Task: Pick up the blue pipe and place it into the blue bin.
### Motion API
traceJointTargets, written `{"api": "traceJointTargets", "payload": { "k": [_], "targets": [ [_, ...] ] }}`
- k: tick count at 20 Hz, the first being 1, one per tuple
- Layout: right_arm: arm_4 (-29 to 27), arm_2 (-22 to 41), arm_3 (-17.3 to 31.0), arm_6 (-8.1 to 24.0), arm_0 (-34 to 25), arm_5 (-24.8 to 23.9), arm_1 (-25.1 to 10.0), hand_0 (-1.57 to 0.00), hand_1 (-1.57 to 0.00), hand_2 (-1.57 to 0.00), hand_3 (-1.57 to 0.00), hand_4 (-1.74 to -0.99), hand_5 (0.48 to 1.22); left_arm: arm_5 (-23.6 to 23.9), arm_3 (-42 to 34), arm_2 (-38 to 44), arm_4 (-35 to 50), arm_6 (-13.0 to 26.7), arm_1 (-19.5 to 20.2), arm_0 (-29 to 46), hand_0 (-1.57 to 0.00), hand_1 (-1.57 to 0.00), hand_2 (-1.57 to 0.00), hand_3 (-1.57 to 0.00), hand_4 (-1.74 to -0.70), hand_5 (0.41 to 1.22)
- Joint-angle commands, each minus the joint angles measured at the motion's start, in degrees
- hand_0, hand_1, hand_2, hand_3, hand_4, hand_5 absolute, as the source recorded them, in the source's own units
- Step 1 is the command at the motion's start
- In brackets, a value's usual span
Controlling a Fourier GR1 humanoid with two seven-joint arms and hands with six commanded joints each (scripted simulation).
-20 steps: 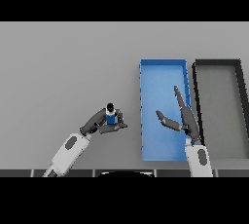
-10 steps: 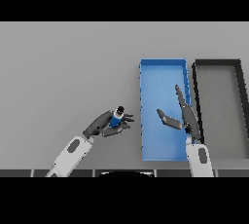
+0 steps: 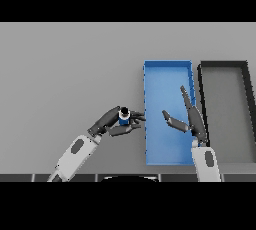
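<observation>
Hidden and cut-off parts

The left hand [image 3: 111, 123] covers most of the blue pipe [image 3: 124, 117], leaving only its dark top, a white ring below it and a blue band visible; the right hand [image 3: 192, 122] hides part of the blue bin [image 3: 160, 74] floor beneath it.

No legible text anywhere. Blue pipe [image 3: 124, 117], left of centre in the frame: no label, brand or number readable on it. Blue bin [image 3: 167, 67], right of centre: walls plain, no marking. Dark bin [image 3: 223, 65] at the right edge: plain, no sign. Desk [image 3: 65, 74]: bare grey surface, no lettering or figures. Arms and both robot hands carry no readable print either.
</observation>
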Motion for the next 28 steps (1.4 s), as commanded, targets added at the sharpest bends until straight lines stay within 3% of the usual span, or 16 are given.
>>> {"api": "traceJointTargets", "payload": {
  "k": [1,4,8,12,15,18,20,22,24,28],
  "targets": [
    [0.00,0.10,0.01,-1.13,0.51,0.11,0.00,0.00,0.00,0.00,0.00,-1.124,0.569,-0.16,0.06,0.27,0.19,0.98,-0.36,-0.46,-1.56,-1.57,-1.57,-1.57,-1.47,1.219],
    [0.40,0.54,-1.08,-1.48,2.18,-0.46,0.67,0.00,0.00,0.00,0.00,-1.124,0.578,-1.52,-0.23,0.28,0.07,1.70,-0.76,-0.11,-1.57,-1.57,-1.57,-1.57,-1.47,1.220],
    [5.00,2.69,-6.78,-1.86,10.90,-7.00,5.46,0.00,0.00,0.00,0.00,-1.123,0.578,-2.13,0.29,0.63,-0.83,2.38,-1.66,-0.02,-1.57,-1.57,-1.57,-1.57,-1.47,1.220],
    [8.50,4.07,-10.37,-0.78,15.77,-11.69,8.94,0.00,0.00,0.00,0.00,-1.191,0.577,-2.68,-0.07,0.93,-1.79,2.22,-2.46,0.27,-1.57,-1.57,-1.57,-1.57,-1.47,1.220],
    [3.31,3.45,-14.02,-6.07,16.45,-9.24,8.73,0.00,-0.02,-0.03,0.00,-1.166,0.571,-3.83,-0.70,1.50,-2.39,1.39,-1.59,1.04,-1.57,-1.57,-1.57,-1.57,-1.47,1.221],
    [-2.08,3.55,-18.91,-7.18,14.98,-4.36,6.69,0.00,-0.01,-0.02,0.00,-1.169,0.597,-4.22,-1.05,1.50,-3.09,2.72,-2.56,0.90,-1.57,-1.57,-1.57,-1.57,-1.47,1.221],
    [-3.50,4.47,-23.53,-3.88,14.54,-0.49,3.19,0.00,-0.01,-0.01,0.00,-1.165,0.589,-4.63,-0.89,2.45,-3.28,2.45,-2.21,1.23,-1.57,-1.57,-1.57,-1.57,-1.47,1.221],
    [-5.24,5.53,-26.79,3.40,11.62,3.03,0.43,0.00,0.00,-0.01,0.00,-1.177,0.567,-5.05,-0.22,2.57,-4.17,2.47,-2.69,0.93,-1.57,-1.57,-1.57,-1.57,-1.47,1.221],
    [-4.74,7.28,-27.10,10.35,8.63,5.69,-1.41,0.00,0.00,0.00,0.00,-1.194,0.543,-5.22,-0.52,2.54,-4.79,2.66,-3.17,1.15,-1.57,-1.57,-1.57,-1.57,-1.47,1.221],
    [-5.13,10.61,-27.50,14.79,2.47,10.15,-3.20,0.00,0.00,0.00,0.00,-1.246,0.526,-6.09,-1.26,2.84,-5.41,2.16,-3.35,1.49,-1.57,-1.57,-1.57,-1.57,-1.47,1.221]
  ]
}}
